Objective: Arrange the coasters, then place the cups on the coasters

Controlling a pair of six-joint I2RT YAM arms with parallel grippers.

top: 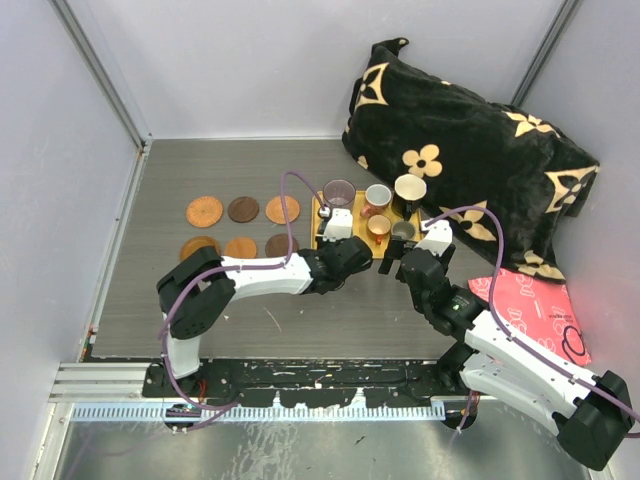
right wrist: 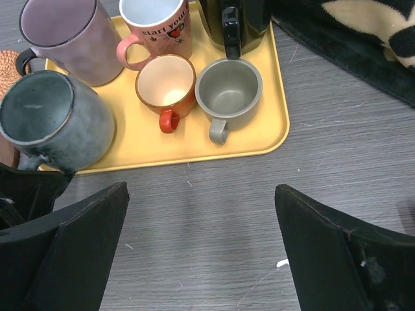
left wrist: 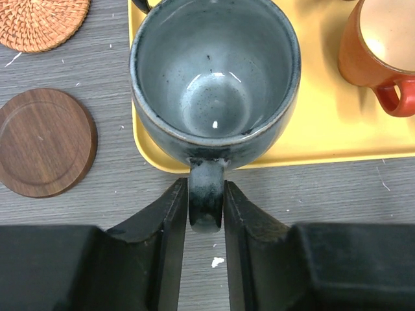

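Yellow tray (right wrist: 259, 139) on the worktop (top: 200, 290) holds six cups: grey-green mug (right wrist: 55, 120) at its left front corner, translucent purple mug (right wrist: 65, 39), pink mug (right wrist: 159, 26), small orange cup (right wrist: 165, 84), small grey cup (right wrist: 228, 87), black cup (right wrist: 233, 19) at the back. Those we can see into hold nothing. Pink mug reads "start your"; the rest is hidden. Left gripper (left wrist: 205, 194) pinches the grey-green mug's handle, which juts past the tray rim. Right gripper (right wrist: 200, 194) is spread wide, gripping nothing, over the worktop near the tray. Six coasters (top: 243, 209) lie in two rows left of the tray.
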